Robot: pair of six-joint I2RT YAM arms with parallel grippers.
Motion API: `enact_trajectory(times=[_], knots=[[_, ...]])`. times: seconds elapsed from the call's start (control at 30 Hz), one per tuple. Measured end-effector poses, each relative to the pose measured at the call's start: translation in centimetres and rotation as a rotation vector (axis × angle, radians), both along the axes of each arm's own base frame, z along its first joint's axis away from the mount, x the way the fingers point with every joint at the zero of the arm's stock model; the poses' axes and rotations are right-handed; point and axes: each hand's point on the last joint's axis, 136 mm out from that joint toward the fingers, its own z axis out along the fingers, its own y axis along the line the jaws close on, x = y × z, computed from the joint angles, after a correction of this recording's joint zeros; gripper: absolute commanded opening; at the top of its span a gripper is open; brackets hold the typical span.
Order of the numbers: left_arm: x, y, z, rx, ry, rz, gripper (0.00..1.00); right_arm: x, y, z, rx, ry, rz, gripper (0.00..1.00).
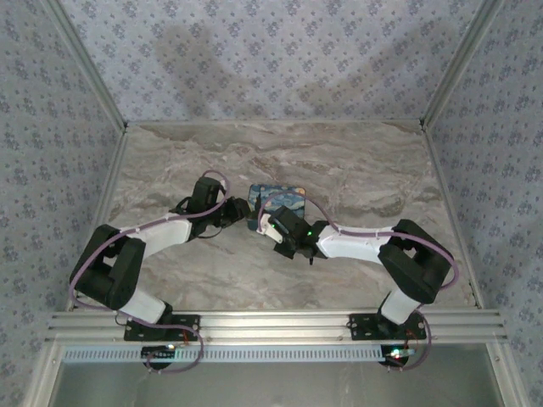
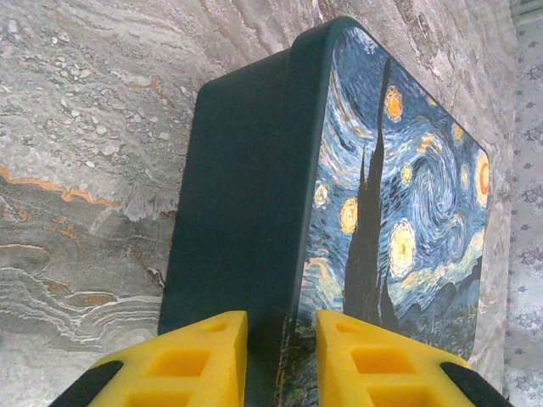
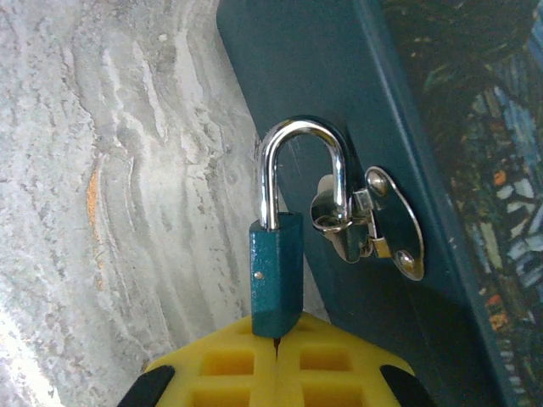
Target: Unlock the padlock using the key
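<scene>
From above, one painted box [image 1: 276, 197] is seen at the middle of the marble table [image 1: 373, 170]. The left hand [image 1: 240, 210] is at the box's left end and the right hand [image 1: 271, 227] at its near side, where the box front is covered by that hand. The detail there is given by the right wrist view. One blue padlock [image 3: 276, 275] is hung by its shackle [image 3: 301, 144] through the silver hasp [image 3: 386, 225] on the box's wall. Its lower end is met by the closed yellow fingertips of the right hand. Whether anything is pinched between them cannot be told. In the left wrist view the left hand is shown part open around the box's edge, one finger [image 2: 191, 352] against the dark wall and the other over the painted lid. Two hands, one box and one padlock are counted.
</scene>
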Motion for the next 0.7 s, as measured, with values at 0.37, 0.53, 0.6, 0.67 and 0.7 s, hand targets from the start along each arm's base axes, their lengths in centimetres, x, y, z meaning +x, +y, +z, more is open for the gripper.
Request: enact_trajectory(times=[0.37, 0.53, 0.6, 0.67, 0.7], knots=[[0.0, 0.0, 0.1, -0.004, 0.002, 0.001, 0.27, -0.3, 2.0, 1.3, 0.014, -0.037, 0.069, 0.00], [0.1, 0.6, 0.0, 0.003, 0.013, 0.015, 0.31, -1.2, 3.5, 2.0, 0.028, -0.050, 0.114, 0.00], [0.2, 1.2, 0.4, 0.005, 0.011, 0.032, 0.33, -1.3, 3.5, 2.0, 0.029, -0.050, 0.116, 0.00], [0.3, 1.7, 1.0, 0.003, 0.000, 0.046, 0.35, -1.3, 3.5, 2.3, 0.034, -0.054, 0.115, 0.00], [0.4, 1.9, 1.3, 0.003, -0.008, 0.052, 0.36, -1.3, 3.5, 2.6, 0.042, -0.056, 0.112, 0.00]])
